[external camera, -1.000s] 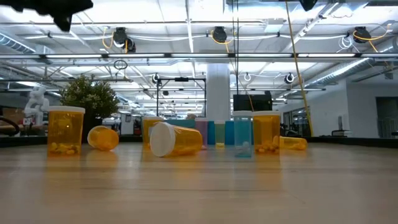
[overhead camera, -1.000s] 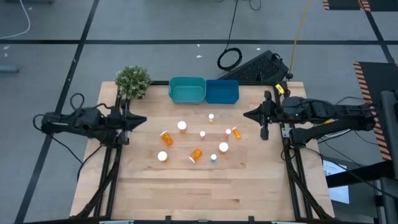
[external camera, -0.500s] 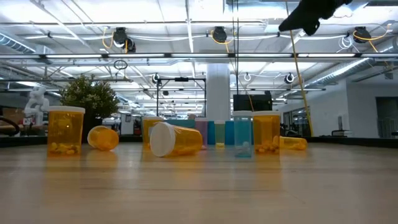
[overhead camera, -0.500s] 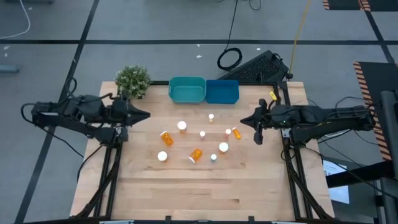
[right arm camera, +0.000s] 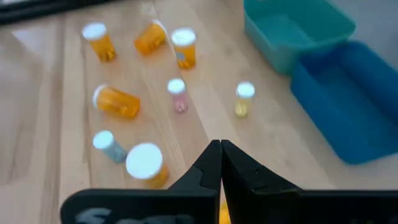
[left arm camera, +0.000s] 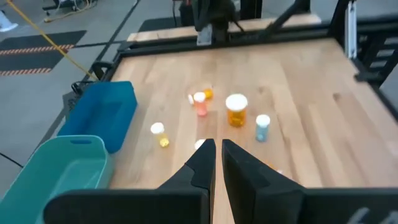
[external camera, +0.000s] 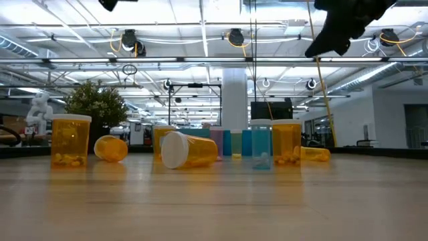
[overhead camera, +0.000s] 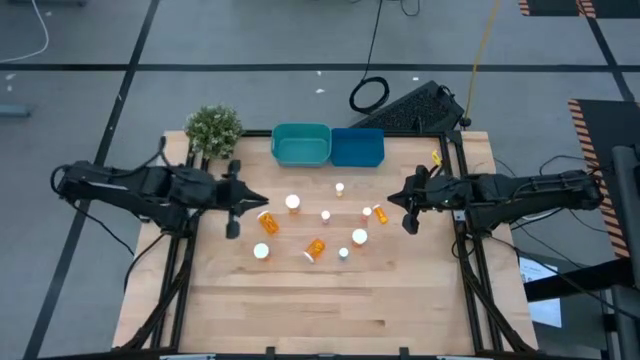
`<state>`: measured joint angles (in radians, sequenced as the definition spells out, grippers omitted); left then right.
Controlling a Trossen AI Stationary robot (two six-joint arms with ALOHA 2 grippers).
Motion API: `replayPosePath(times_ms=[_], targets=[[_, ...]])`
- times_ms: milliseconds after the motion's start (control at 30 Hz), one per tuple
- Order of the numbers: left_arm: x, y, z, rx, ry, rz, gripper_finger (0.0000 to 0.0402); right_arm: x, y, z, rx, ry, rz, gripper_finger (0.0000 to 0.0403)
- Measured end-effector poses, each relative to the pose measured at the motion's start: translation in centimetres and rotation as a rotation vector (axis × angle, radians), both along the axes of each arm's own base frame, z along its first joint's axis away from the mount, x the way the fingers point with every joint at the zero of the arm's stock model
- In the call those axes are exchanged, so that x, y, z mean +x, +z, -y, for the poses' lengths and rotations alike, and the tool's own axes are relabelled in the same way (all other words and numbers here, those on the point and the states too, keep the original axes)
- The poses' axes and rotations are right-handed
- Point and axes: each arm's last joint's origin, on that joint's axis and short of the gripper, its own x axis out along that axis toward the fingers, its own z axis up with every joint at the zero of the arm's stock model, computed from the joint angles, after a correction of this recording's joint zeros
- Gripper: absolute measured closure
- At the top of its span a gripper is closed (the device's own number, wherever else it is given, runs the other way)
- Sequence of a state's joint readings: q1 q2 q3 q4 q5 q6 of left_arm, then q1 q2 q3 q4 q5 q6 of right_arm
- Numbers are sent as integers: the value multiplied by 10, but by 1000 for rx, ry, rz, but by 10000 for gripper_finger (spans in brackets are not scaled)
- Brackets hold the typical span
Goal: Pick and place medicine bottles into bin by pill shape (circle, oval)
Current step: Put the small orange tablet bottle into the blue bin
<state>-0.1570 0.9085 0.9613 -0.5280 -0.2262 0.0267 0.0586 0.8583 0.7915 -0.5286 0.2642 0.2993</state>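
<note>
Left gripper (overhead camera: 238, 199) fingers pressed together, empty, near tipped bottle (overhead camera: 267, 221); right gripper (overhead camera: 408, 203) likewise, beside another bottle (overhead camera: 379, 213). Spread fingers before descending, straddle bottle squarely.

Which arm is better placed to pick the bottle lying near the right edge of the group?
Probably the right. The right gripper hangs close beside that lying bottle, while the left gripper is across the group.
</note>
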Motion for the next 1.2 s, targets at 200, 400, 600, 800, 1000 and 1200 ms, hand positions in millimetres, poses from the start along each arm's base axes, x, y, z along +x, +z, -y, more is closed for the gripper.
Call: replayPosePath(times_ms=[200,400,600,800,1000,1200], targets=[[12,-21,2,48,-22,-16,369,12,-14,-1,47,-46,-75,389],[16,-26,-2,73,-12,12,369,24,-31,1,70,-128,-163,315],[16,-26,-6,60,10,17,369,31,-43,0,107,-168,-224,230],[17,-26,-6,46,17,17,369,30,-52,0,105,-185,-313,178],[17,-26,-6,38,20,17,369,35,-61,0,40,-120,-388,166],[17,-26,-6,37,21,18,369,42,-72,1,-36,-120,-445,171]])
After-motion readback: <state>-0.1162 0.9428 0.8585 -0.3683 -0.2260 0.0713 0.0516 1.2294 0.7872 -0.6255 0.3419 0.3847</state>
